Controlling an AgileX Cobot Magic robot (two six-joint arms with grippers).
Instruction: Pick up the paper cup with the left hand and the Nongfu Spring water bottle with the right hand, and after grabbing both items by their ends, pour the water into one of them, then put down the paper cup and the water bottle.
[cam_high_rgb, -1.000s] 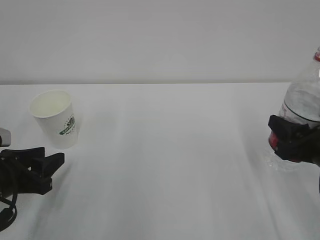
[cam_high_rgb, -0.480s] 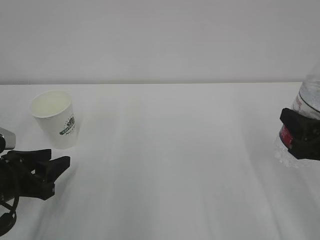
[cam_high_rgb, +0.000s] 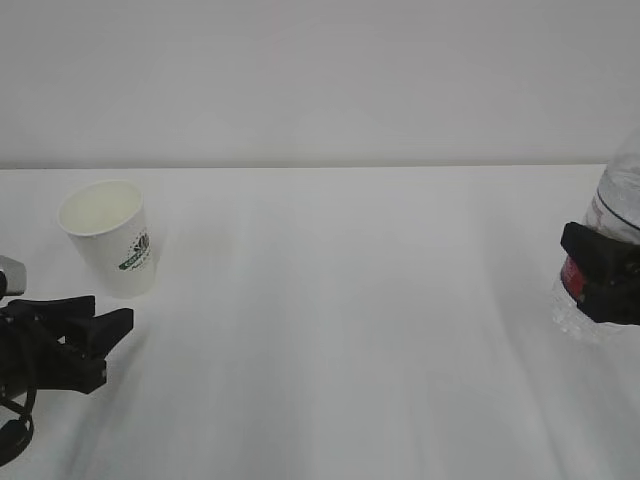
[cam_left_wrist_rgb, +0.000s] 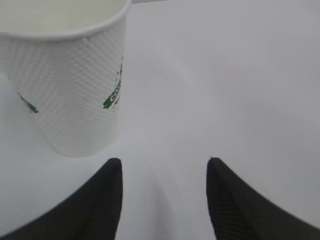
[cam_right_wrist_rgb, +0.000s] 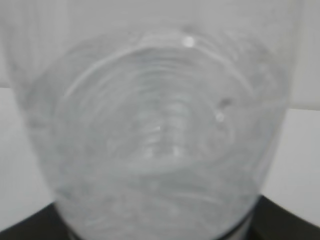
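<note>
on a plain white tabletop (cam_high_rgb: 330, 330) against a pale wall, two black robot arms work at opposite edges of the exterior view. at about nine o'clock stands the paper cup (cam_high_rgb: 108, 236), upright, white and dimpled, its green logo facing toward four o'clock and its mouth open to the camera. the left gripper (cam_high_rgb: 95, 325) sits just below the cup, toward seven o'clock of it, low over the surface, its jaws spread apart and grasping nothing; the left wrist view shows both dark fingertips (cam_left_wrist_rgb: 107, 187) short of the cup (cam_left_wrist_rgb: 67, 85), which stands at eleven o'clock from them with bare white surface between. at three o'clock, cut off by the frame edge, the nongfu spring water bottle (cam_high_rgb: 612, 215) is held upright above the table, a strip of red label visible. the right gripper (cam_high_rgb: 600, 275) is wrapped around its lower body, jaws closed on the clear ribbed plastic. the right wrist view is filled by the bottle's blurred transparent wall (cam_right_wrist_rgb: 155, 145).
</note>
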